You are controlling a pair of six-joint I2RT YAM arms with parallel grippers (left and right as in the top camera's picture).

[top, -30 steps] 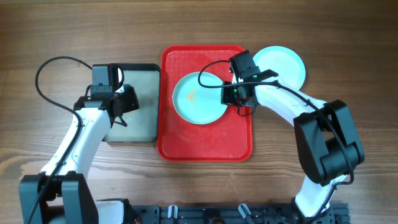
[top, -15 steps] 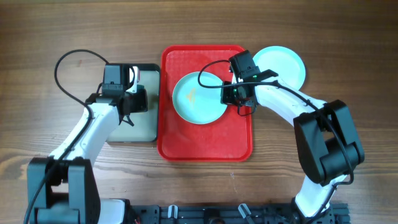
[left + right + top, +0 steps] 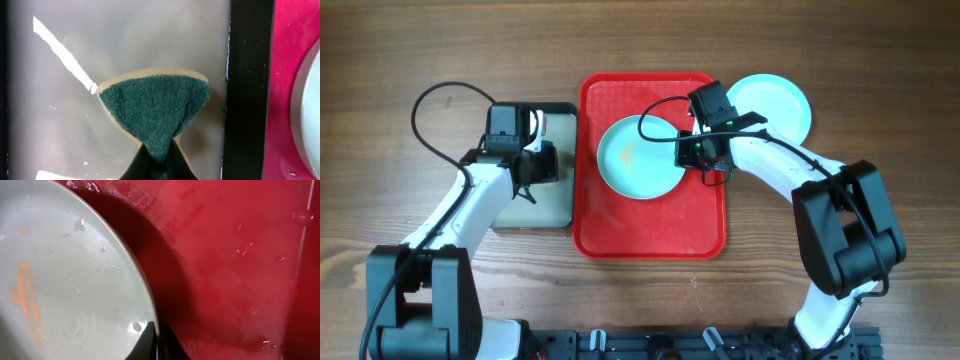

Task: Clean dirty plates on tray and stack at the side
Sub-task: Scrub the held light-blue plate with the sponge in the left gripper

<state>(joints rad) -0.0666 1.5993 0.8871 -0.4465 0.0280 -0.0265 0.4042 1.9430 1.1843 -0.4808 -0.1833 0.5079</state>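
**Step in hand: bring the sponge to the soiled plate.**

1. The right gripper (image 3: 156,341) is clamped on the rim of the mint plate (image 3: 638,160) at its 3 o'clock edge. Keep this pinch firm. The glaze is glossy and beaded with droplets (image 3: 134,326), so it is likely to slip under sideways scrubbing.
2. The left gripper (image 3: 155,156) is closed on the sponge (image 3: 155,107) above the grey tray (image 3: 125,45), at 9 o'clock from the red tray (image 3: 650,232). Lift the sponge over both raised rims before lowering it.
3. Apply the coarse green face. The tan backing is soft foam. Work over the orange smear (image 3: 22,295), pushing toward 3 o'clock, into the held rim.

The plate is round and shallow and lies in the tray's 12 o'clock half. A second mint plate (image 3: 775,100) rests on the wood at 2 o'clock, off the textured plastic tray.
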